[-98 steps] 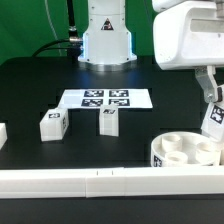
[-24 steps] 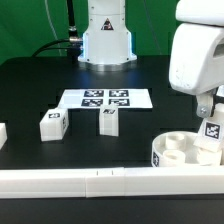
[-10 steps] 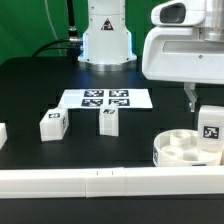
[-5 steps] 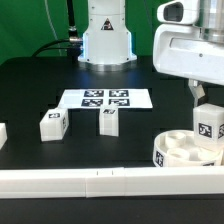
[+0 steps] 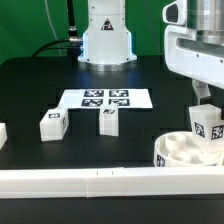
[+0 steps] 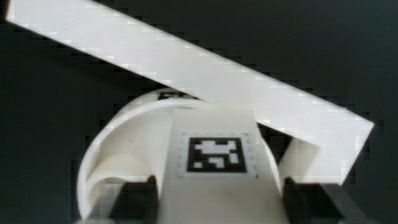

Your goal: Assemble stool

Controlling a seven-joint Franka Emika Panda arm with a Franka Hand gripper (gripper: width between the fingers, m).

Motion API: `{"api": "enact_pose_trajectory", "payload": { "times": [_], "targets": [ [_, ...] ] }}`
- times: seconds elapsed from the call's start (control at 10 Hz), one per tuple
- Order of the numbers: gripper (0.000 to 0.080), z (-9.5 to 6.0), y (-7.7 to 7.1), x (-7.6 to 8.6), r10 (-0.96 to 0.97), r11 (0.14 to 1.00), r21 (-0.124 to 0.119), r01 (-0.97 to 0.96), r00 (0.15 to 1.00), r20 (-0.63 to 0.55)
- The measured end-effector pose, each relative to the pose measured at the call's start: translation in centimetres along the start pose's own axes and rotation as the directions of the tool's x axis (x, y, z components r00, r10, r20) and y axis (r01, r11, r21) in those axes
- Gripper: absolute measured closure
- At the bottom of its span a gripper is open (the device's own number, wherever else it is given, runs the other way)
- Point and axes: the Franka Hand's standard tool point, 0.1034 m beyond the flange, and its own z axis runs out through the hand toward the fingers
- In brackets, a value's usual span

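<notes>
Exterior view: the wrist has swung rightward, turning the tagged leg (image 5: 207, 124) that stands in the round seat (image 5: 176, 150), probably screwing it in. Wrist view: the gripper (image 6: 231, 202), jaws partly parted, clamps that leg. The next move calls for releasing and regrasping.

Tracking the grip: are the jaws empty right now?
No, a white tagged leg sits clamped between the jaws, over the seat.
</notes>
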Motion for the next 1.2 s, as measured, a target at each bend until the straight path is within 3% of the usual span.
{"api": "enact_pose_trajectory", "payload": {
  "times": [0.1,0.2,0.3,0.4,0.7,1.0,1.1,1.2],
  "targets": [
    [0.0391,0.0,0.0,-0.2,0.069,0.998,0.002,-0.069,0.998,0.010],
    [0.0391,0.0,-0.1,-0.4,0.079,0.997,0.004,-0.079,0.997,0.017],
    [0.0256,0.0,-0.1,-0.4,0.063,0.998,0.004,-0.063,0.998,0.017],
    [0.0172,-0.2,-0.1,-0.4,0.025,1.000,0.006,-0.025,1.000,0.018],
    [0.0155,-2.7,-0.9,-0.5,-0.084,0.996,0.035,0.083,0.996,0.025],
    [0.0151,-2.4,-0.8,-0.5,-0.322,0.946,0.036,0.321,0.947,0.016],
    [0.0151,-2.3,-0.8,-0.5,-0.396,0.918,0.031,0.395,0.918,0.014],
    [0.0151,-2.3,-0.7,-0.7,-0.528,0.849,0.005,0.528,0.849,0.024]
  ]
}}
